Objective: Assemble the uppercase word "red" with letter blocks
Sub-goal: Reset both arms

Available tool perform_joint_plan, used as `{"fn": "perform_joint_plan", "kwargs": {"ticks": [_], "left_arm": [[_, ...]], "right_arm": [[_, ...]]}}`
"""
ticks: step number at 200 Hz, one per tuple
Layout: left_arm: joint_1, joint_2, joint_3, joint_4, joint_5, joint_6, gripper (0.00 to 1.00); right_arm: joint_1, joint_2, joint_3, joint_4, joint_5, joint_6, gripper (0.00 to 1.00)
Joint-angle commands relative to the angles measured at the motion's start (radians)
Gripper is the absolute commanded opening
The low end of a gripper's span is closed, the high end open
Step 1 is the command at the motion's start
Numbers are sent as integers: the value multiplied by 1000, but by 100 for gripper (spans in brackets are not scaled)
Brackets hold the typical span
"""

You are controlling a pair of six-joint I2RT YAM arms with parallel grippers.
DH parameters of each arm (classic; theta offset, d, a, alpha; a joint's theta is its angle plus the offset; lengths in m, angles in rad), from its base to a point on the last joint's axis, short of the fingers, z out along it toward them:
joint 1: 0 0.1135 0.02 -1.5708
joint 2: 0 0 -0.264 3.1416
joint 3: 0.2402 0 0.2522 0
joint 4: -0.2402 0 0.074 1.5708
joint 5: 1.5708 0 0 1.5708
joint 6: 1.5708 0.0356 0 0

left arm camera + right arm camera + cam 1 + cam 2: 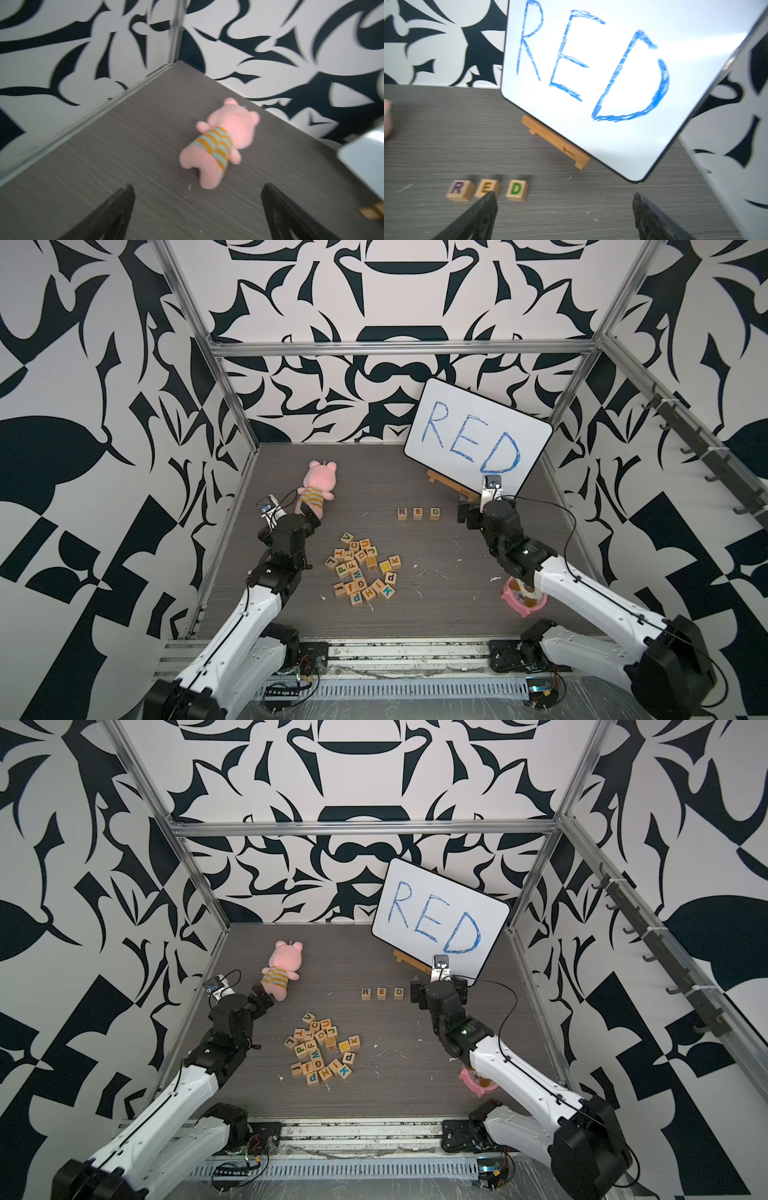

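White robot arms held the black left gripper and black right gripper wide, empty. Small pale wooden letter blocks sat near the right one, reading RED. Job looked done; backing off gently seemed next.

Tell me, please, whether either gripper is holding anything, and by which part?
Nothing is held: the left gripper and the right gripper are both open and empty.
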Motion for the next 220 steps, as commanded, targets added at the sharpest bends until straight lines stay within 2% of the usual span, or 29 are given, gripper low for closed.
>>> {"fn": "perform_joint_plan", "kwargs": {"ticks": [1,17,39,53,66,89,110,124,134,146,161,179,193,220], "left_arm": [[50,118,-52,282,33,264,100],[55,210,-80,422,-15,338,99],[75,305,-99,526,39,429,99],[100,385,-115,606,74,410,99],[118,445,-152,739,125,421,99],[141,483,-151,772,136,422,100],[226,578,-186,911,271,374,99],[255,651,-200,1028,285,359,100],[255,630,-190,955,297,359,100],[254,599,-159,855,309,349,99],[254,636,-130,862,286,356,100],[255,618,-121,811,290,349,100],[256,624,-122,825,287,349,100],[256,620,-121,818,285,346,100]], "right_arm": [[-86,48,-135,411,121,-249,100],[-195,102,-180,439,38,-205,100],[-244,149,-240,560,19,-214,100],[-287,171,-225,499,-39,-145,100],[-294,195,-231,490,-54,-137,100],[-309,271,-273,616,-100,-135,100],[-314,417,-268,745,-119,-133,100],[-319,498,-273,823,-157,-147,100],[-322,521,-267,854,-170,-160,100],[-339,494,-251,771,-199,-133,100],[-353,502,-232,747,-207,-124,100],[-363,498,-225,724,-193,-106,100],[-364,494,-230,728,-154,-91,100],[-364,494,-227,725,-154,-91,100]]}}
